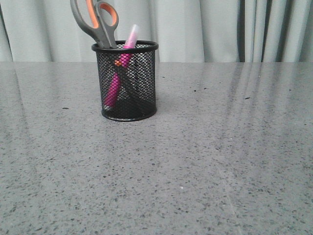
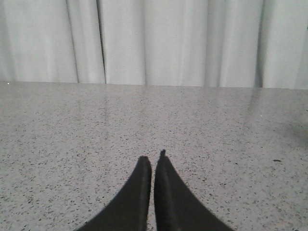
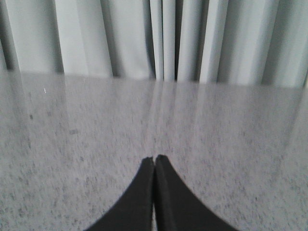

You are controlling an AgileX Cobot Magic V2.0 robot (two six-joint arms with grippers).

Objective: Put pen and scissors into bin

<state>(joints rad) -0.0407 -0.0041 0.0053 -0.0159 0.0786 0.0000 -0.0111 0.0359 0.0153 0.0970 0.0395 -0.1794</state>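
The bin (image 1: 125, 83) stood upright on the grey speckled tabletop (image 1: 205, 161), left of centre in the front view and toward the far edge, near the pale curtain (image 1: 195, 29) behind.

The pen (image 1: 119, 73) was inside the bin, leaning, its magenta body visible through the mesh and its clear-capped end rising above the rim.

The scissors (image 1: 98, 22) were also inside the bin, blades down, handles up. Both grey loops with orange lining stood well above the rim, tilted to the left. The orange pivot dot showed through the mesh just beside the pen body. Whether pen and scissors touched inside the bin could not be told.

Neither arm appeared in the front view.

Left wrist view: the left tool (image 2: 154, 161) had its two dark fingers drawn together, only a thin slit between them, tips nearly meeting, nothing held. It was above bare tabletop, facing the curtain.

Right wrist view: the right tool (image 3: 154, 160) likewise had its fingers pressed together at the tips, nothing between them, over bare tabletop with curtain folds beyond.

The bin was not visible in either wrist view.
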